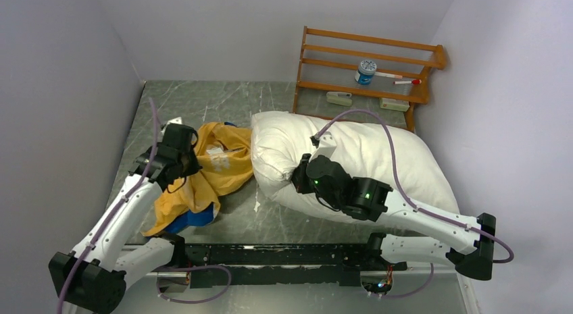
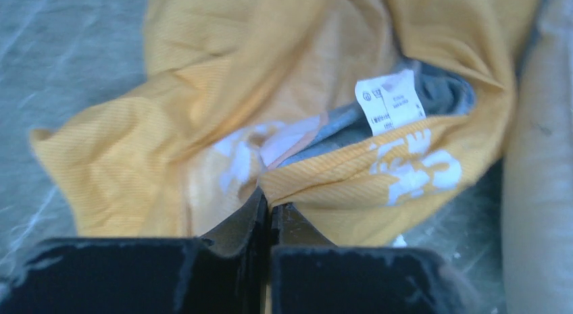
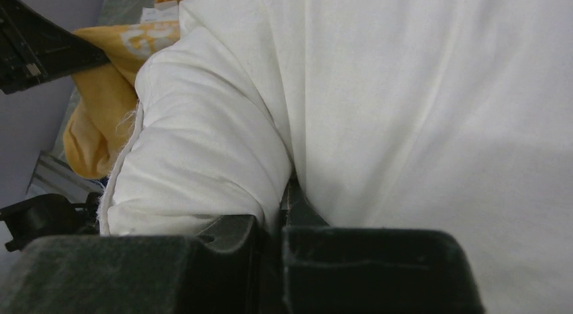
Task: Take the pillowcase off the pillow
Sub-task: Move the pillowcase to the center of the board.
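The pillowcase [image 1: 215,167] lies crumpled on the table left of the pillow, orange-yellow face up with white lettering, a bit of blue showing at its near edge. It lies fully off the pillow. The plump white pillow [image 1: 378,159] lies to the right. My left gripper [image 1: 190,160] is shut on a fold of the pillowcase [image 2: 203,91], whose white label [image 2: 390,100] shows in the left wrist view. My right gripper [image 1: 297,173] is shut on a fold of the pillow [image 3: 405,98] at its near left side.
A wooden rack [image 1: 368,71] stands at the back right with a small jar [image 1: 365,71] and small items on it. Grey walls close in on the left, back and right. A black rail [image 1: 284,254] runs along the near edge.
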`<state>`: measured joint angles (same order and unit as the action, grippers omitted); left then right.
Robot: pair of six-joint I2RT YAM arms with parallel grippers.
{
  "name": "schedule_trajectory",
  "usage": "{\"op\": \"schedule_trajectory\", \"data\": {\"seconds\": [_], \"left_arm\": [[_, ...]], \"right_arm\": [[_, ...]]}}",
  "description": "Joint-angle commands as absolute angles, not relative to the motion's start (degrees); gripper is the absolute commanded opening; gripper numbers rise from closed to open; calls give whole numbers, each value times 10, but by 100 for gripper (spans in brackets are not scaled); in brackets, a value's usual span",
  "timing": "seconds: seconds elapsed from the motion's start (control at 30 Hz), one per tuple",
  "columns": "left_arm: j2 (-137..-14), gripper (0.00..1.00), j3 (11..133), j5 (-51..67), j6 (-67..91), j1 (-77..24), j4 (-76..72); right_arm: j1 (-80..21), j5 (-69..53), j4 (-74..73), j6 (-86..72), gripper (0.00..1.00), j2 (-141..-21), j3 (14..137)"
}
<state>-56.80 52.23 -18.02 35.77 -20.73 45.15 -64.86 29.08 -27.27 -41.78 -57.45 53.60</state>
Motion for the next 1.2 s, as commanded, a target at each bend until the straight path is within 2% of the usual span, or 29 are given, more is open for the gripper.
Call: {"op": "schedule_trajectory", "data": {"seconds": [0.0,0.1,0.17,0.23,0.33,0.5,0.57,0.73,1.07,1.13,1.17], "left_arm": [[-562,5,535,-144,294,-106,490],[-571,5,547,-92,284,-56,475],[-587,12,555,-48,271,-47,465],[-605,34,546,7,252,-47,447],[-625,57,517,70,221,-47,431],[-636,73,527,112,184,-56,421],[-631,76,550,95,173,-93,414],[-699,92,609,-66,178,-294,452],[-798,94,558,-137,231,-305,394],[-815,87,547,-135,230,-305,381],[-822,77,543,-136,231,-305,378]], "right_arm": [[-636,295,-266,-437,0,-575,535],[-636,282,-259,-433,0,-576,531],[-636,275,-255,-428,0,-579,531],[-635,271,-255,-423,0,-586,533],[-636,266,-255,-420,0,-594,536],[-636,259,-247,-413,0,-605,540],[-636,264,-250,-412,0,-610,545],[-635,281,-253,-411,0,-615,552],[-635,284,-263,-434,0,-606,544],[-634,283,-262,-437,0,-603,539],[-634,282,-261,-439,0,-601,536]]}}
